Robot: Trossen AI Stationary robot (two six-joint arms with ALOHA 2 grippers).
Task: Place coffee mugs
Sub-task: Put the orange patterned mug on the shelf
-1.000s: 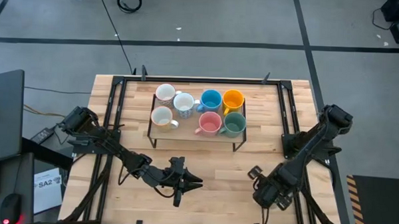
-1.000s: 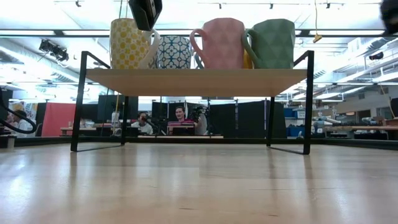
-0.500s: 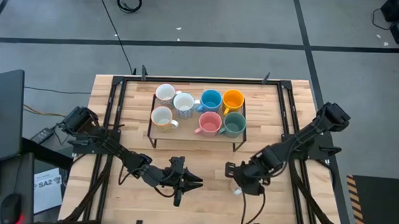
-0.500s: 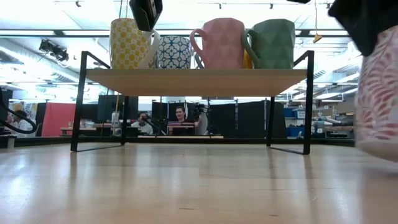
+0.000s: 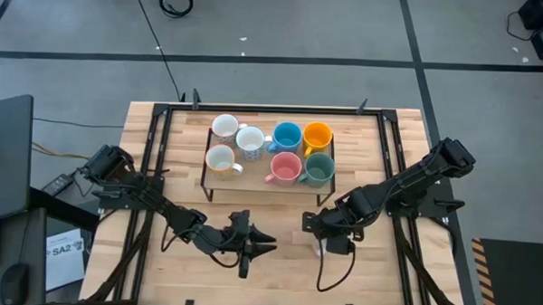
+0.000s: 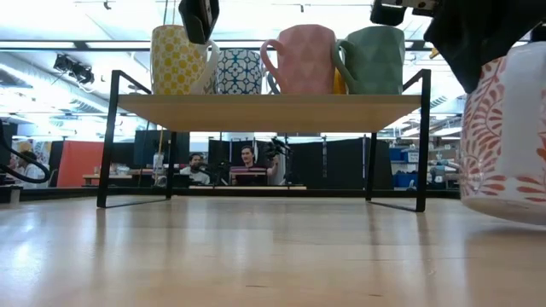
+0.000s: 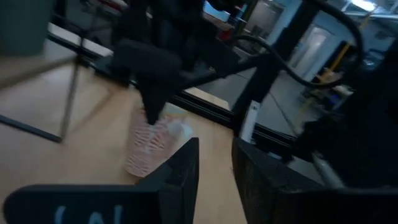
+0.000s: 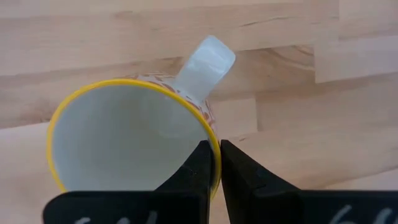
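Mugs sit in a cluster on the small black-framed wooden shelf (image 5: pixel 218 180) in the high view: two white round ceramic mugs (image 5: pixel 223 126), a white patterned mug (image 5: pixel 250 141), a blue mug (image 5: pixel 287 136), an orange-yellow mug (image 5: pixel 317 135), a pink mug (image 5: pixel 285 167) and a dark green mug (image 5: pixel 319 169). The right gripper (image 5: pixel 321 228) is in front of the shelf's right end, above the pale wooden table (image 5: pixel 276 279); the left gripper (image 5: pixel 266 246) lies over the table's front middle.

Low view: a white mug with a red leaf pattern (image 6: pixel 505 136) hangs at the right edge, clear of the tabletop, under the dark right arm.

Left wrist view: the left gripper's fingers (image 7: pixel 186 168) stand a little apart with nothing between them; the red-patterned mug is beyond, above the table.

Right wrist view: the right gripper's fingers (image 8: pixel 202 163) are pinched on the mug's yellow rim (image 8: pixel 59 112), beside its white handle (image 8: pixel 204 62).
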